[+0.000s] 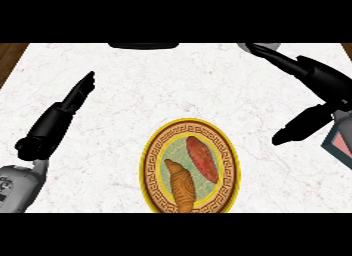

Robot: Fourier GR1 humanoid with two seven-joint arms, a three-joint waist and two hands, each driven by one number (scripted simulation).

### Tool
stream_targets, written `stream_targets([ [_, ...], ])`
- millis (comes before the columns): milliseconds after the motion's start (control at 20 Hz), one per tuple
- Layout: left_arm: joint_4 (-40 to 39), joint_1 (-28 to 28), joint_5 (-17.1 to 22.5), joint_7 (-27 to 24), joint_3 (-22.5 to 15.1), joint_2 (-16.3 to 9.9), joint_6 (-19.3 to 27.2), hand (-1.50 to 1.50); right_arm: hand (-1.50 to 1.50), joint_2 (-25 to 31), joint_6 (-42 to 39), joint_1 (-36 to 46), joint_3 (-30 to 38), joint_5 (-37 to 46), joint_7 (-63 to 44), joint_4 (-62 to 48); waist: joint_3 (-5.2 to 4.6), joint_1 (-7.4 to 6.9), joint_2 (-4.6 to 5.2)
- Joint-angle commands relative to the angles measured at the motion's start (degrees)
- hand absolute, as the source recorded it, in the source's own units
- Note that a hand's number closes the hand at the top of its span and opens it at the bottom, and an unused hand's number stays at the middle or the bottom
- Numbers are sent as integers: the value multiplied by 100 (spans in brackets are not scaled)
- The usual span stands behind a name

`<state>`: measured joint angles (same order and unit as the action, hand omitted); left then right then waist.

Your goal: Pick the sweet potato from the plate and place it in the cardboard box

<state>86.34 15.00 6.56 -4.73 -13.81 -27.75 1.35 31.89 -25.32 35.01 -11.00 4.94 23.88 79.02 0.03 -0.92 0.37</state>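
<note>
Lighting even and bright across the marble counter (171,85). No glare. Shadows very faint; none distinct around the plate (151,150). Light source direction cannot be told. Black hands read as near-silhouettes, with little surface detail.

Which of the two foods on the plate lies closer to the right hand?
The reddish sweet potato, on the right half of the plate. The tan, ridged croissant lies lower and further left, away from the right hand.
</note>
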Motion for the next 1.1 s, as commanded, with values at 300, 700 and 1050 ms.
stream_targets([
  [300, 109, -70, -117, 91, 34, 132, 0, 0, -150, 265, -804, 769, -1441, 1636, -673, 641, -11, 29, -54],
  [700, -59, -287, -162, -268, 229, 134, -170, 0, -150, -227, -1799, 743, -2075, 1949, -2771, 2307, -12, 151, -81],
  [1050, 385, -185, -197, 291, 414, 128, -369, 0, -150, -994, -2339, 388, -2314, 2351, -3865, 2353, -4, 75, -58],
])
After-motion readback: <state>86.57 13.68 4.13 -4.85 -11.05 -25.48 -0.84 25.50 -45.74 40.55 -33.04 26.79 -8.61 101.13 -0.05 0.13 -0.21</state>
